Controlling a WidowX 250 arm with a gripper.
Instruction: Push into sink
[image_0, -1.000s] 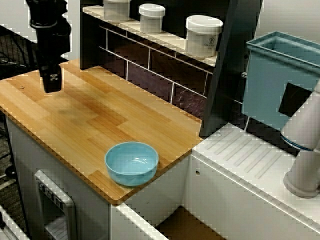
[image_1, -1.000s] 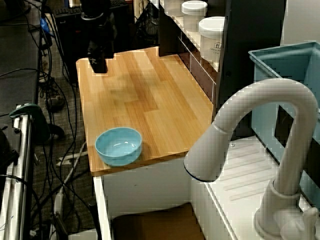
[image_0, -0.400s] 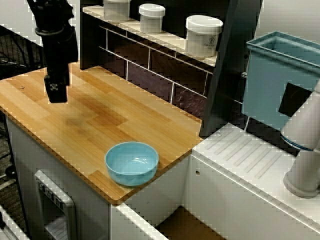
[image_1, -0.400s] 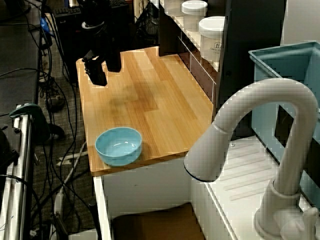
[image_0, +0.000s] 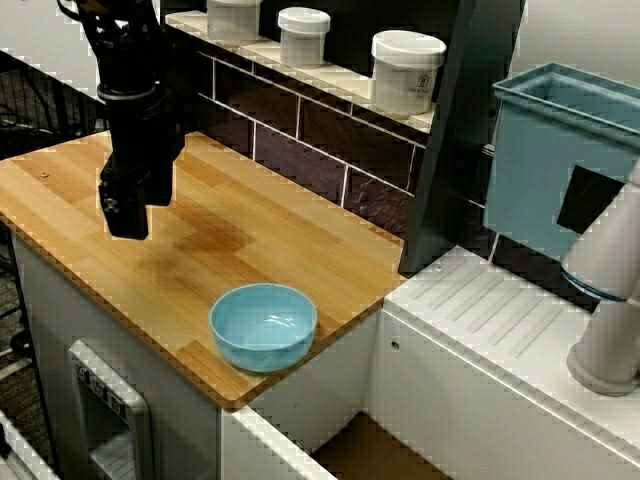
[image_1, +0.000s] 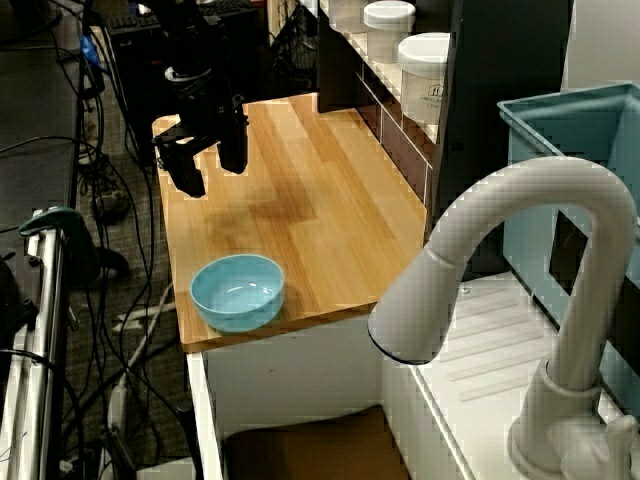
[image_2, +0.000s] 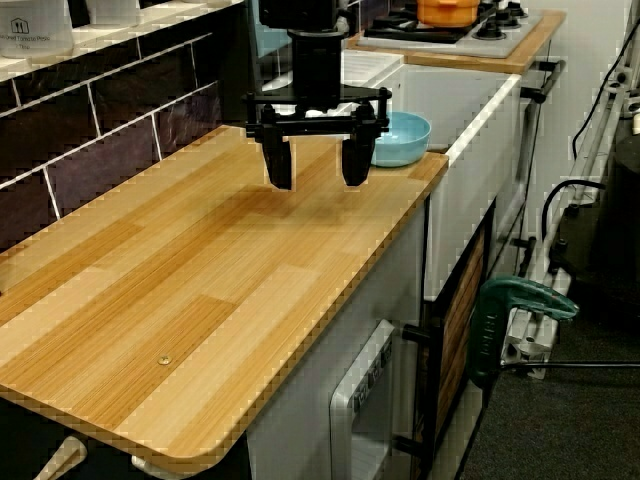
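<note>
**Arm closes in on the bowl, jaws now spread**

Over the last second the gripper (image_2: 312, 165) has travelled from the far back corner of the wooden table (image_0: 200, 240) toward its middle, dropping lower as it comes. Its jaws, which hung together as one dark block a second ago, now stand wide apart and hold nothing; the front view shows clear daylight between the two fingers.

The light blue bowl (image_0: 263, 325) has not moved. It sits at the table's near corner, right by the edge that drops toward the sink (image_1: 300, 445), whose brown floor shows just below and beyond that edge.

The gripper is well short of the bowl, on the side away from the sink. That looks like the right side to push from: the approach seems under way, the push itself not yet begun.
</note>
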